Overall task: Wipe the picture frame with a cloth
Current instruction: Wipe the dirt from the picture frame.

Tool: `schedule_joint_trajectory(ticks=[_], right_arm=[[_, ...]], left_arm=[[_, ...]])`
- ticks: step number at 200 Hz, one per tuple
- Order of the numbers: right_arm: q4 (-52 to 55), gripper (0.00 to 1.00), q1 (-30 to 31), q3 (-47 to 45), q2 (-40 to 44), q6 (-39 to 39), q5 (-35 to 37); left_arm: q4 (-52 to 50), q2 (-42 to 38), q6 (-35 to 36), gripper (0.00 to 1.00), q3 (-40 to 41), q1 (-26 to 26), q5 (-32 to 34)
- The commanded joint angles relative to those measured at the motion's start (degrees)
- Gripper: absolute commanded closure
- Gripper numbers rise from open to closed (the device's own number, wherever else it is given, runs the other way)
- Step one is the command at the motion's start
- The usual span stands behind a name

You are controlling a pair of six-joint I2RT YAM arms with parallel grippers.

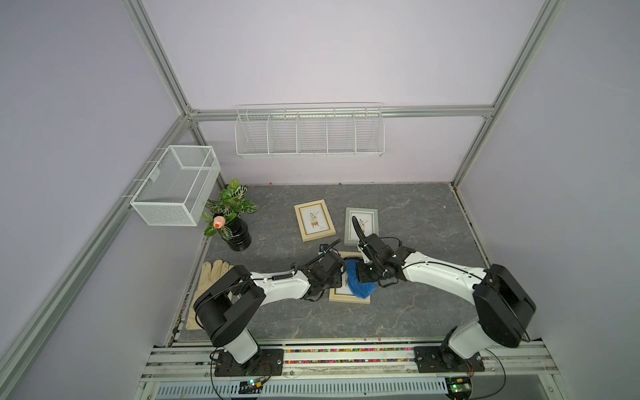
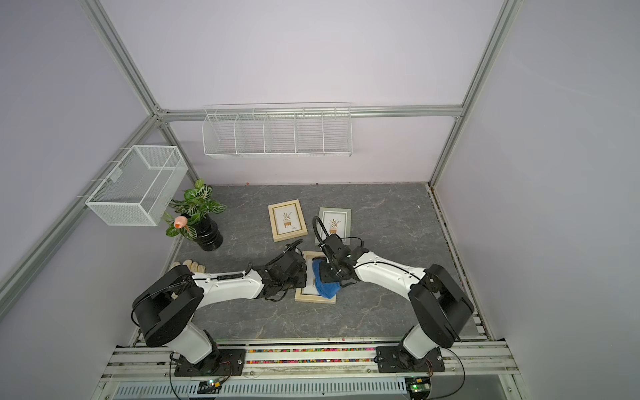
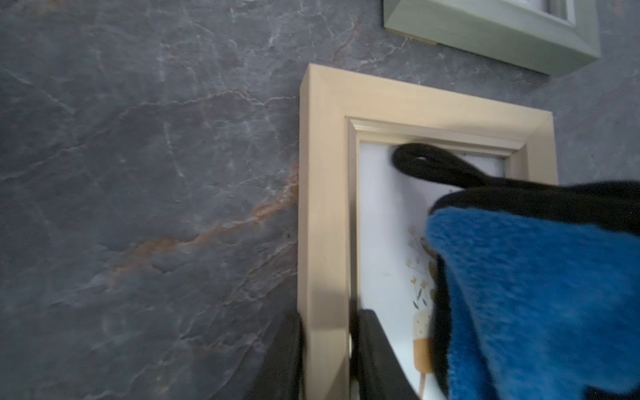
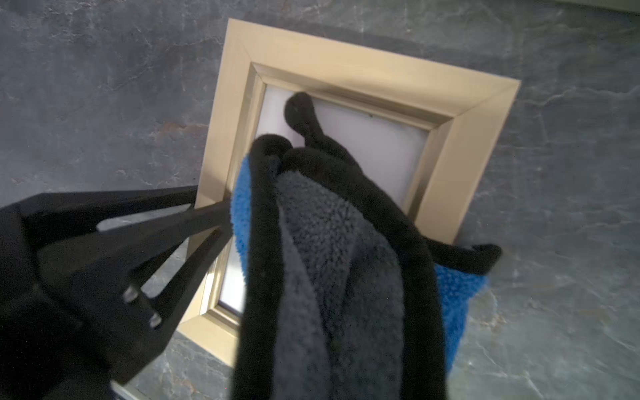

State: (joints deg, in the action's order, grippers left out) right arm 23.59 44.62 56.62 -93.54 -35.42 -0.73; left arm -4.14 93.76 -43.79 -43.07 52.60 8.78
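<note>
with the left end effector [image 3: 327,349] clamped on the picture frame [image 3: 323,207], drag the cloth [image 3: 536,294], pinched in the right end effector [image 1: 364,277], flat.

Both top views are taken from high overhead, tilted down and facing the back wall [image 1: 311,62] — the whole table [image 1: 415,214] is covered, with only a slight sideways shift between them. The left wrist view is set very close, looking along the frame [image 3: 323,207], with the cloth [image 3: 536,294] filling one corner. The right wrist view is equally close, over the same frame — frame and cloth are shared by all four views.
</note>
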Motion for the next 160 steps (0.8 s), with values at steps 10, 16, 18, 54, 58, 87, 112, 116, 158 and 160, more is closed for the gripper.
schedule_joint_trajectory(ticks=[10, 16, 18, 54, 58, 87, 112, 116, 158, 160], right_arm=[[-0.39, 0.93, 0.13, 5.24, -8.86, -1.45, 1.55], [-0.31, 0.93, 0.18, 6.22, -10.25, -1.37, 1.88], [-0.2, 0.93, 0.15, 6.57, -10.66, -1.4, 2.1], [6.88, 0.93, -1.02, 9.41, -13.06, -0.53, 11.1], [7.85, 0.93, -1.46, 9.07, -12.68, -0.55, 12.38], [11.34, 0.93, -5.92, 4.07, -7.08, 0.73, 19.76], [9.29, 0.93, -6.19, 3.59, -2.83, 3.81, 18.08], [8.66, 0.93, -5.79, 3.96, -2.63, 4.09, 17.2], [4.23, 0.93, 0.1, 12.28, -6.86, 3.9, 11.77], [3.71, 0.93, 0.22, 12.53, -7.24, 3.77, 11.12]], left_arm=[[-0.79, 3.53, -2.22, 0.82, 3.6, 0.15, -3.24], [-0.86, 3.58, -2.34, 0.82, 3.77, 0.15, -3.01], [-1.04, 3.62, -2.48, 0.82, 3.78, 0.14, -2.92], [-4.87, 3.19, -3.9, 0.82, 4.4, 0.15, 0.69], [-5.34, 3.12, -4.12, 0.82, 4.4, 0.11, 1.15], [-5.72, 2.4, -4.9, 0.82, 5.6, -0.07, 2.28], [-4.26, 2.7, -4.54, 0.82, 5.81, 0.0, 1.65], [-4.08, 2.89, -4.4, 0.82, 5.73, 0.0, 1.44], [-3.74, 3.29, -4.36, 0.83, 4.73, -0.06, 0.68], [-3.65, 3.24, -4.41, 0.83, 4.83, -0.05, 0.71]])
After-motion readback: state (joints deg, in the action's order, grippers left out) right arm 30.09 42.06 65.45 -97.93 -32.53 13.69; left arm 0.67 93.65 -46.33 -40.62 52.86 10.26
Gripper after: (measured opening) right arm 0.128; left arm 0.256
